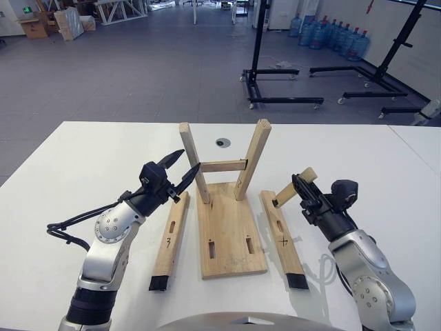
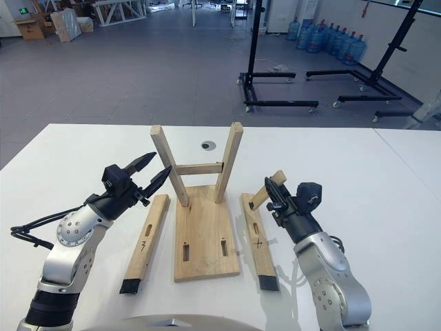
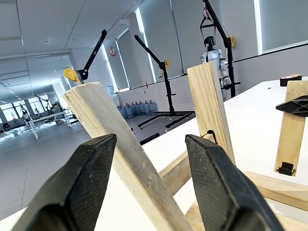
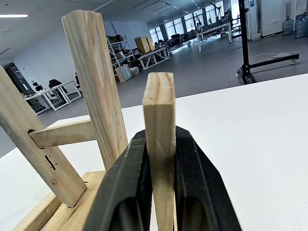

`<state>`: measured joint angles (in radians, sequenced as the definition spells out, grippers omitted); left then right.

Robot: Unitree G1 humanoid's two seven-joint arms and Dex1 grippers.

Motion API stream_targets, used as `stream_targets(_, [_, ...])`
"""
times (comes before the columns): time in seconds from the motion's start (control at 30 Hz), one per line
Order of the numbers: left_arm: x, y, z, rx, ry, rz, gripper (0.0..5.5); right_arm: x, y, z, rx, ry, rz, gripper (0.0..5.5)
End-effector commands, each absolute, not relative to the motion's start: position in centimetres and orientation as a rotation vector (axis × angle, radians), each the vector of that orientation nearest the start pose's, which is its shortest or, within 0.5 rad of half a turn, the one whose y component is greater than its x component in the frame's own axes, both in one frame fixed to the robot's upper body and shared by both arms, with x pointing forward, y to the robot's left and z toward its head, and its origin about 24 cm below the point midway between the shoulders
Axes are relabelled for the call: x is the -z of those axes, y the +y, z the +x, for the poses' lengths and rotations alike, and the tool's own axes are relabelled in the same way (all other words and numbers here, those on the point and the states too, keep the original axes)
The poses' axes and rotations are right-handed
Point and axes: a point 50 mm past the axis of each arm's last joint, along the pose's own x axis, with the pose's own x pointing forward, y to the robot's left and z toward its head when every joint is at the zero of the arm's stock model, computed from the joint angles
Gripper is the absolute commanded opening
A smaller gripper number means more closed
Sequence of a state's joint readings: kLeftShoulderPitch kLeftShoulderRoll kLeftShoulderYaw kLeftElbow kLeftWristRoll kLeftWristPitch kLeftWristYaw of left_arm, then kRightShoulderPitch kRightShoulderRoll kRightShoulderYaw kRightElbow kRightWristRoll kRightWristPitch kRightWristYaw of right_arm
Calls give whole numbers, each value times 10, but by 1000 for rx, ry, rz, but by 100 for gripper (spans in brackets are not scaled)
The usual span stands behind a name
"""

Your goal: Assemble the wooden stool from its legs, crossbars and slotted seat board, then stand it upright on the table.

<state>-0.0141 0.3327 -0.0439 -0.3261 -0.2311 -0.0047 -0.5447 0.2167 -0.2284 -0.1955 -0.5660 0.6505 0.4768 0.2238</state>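
The slotted seat board (image 1: pixel 231 231) lies flat mid-table with two legs standing in its far end: the left leg (image 1: pixel 193 161) and right leg (image 1: pixel 252 158), joined by a crossbar (image 1: pixel 222 165). My left gripper (image 1: pixel 183 167) is open, its fingers just left of the left leg (image 3: pixel 130 168). A loose leg (image 1: pixel 170 238) lies left of the board and another loose leg (image 1: pixel 283 238) lies right of it. My right gripper (image 1: pixel 304 189) is shut on a short crossbar (image 4: pixel 160 139), held tilted above the right loose leg.
A round grommet hole (image 1: pixel 222 143) sits in the white table (image 1: pixel 89 165) behind the stool. A black cable (image 1: pixel 69 227) trails from my left arm. Black rolling stands (image 1: pixel 279 76) and water bottles stand on the floor beyond the table.
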Motion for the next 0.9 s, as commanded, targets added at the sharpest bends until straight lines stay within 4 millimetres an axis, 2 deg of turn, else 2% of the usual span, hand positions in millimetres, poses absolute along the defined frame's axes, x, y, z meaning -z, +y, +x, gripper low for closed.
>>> stream_targets(0.03, [-122,152,238,675,-292,181,262,-102,-191,202,-284,32,347,38])
stream_targets(0.47, [-122,153,237,664,-291,181,262,-103,-188,204,-311,38,358,38])
stream_targets(0.6, [-120,154,234,643,-288,179,262,-99,-174,204,-403,77,416,38])
stream_targets(0.7, [-118,153,232,631,-287,173,262,-100,-152,199,-526,114,459,38])
stream_targets(0.83, [-117,153,232,623,-286,168,262,-101,-131,192,-599,132,595,38])
stream_targets(0.87, [-117,153,232,624,-285,168,262,-103,-175,184,-576,150,570,38])
stream_targets(0.9, [-117,153,232,625,-286,169,262,-111,-208,177,-551,144,531,38])
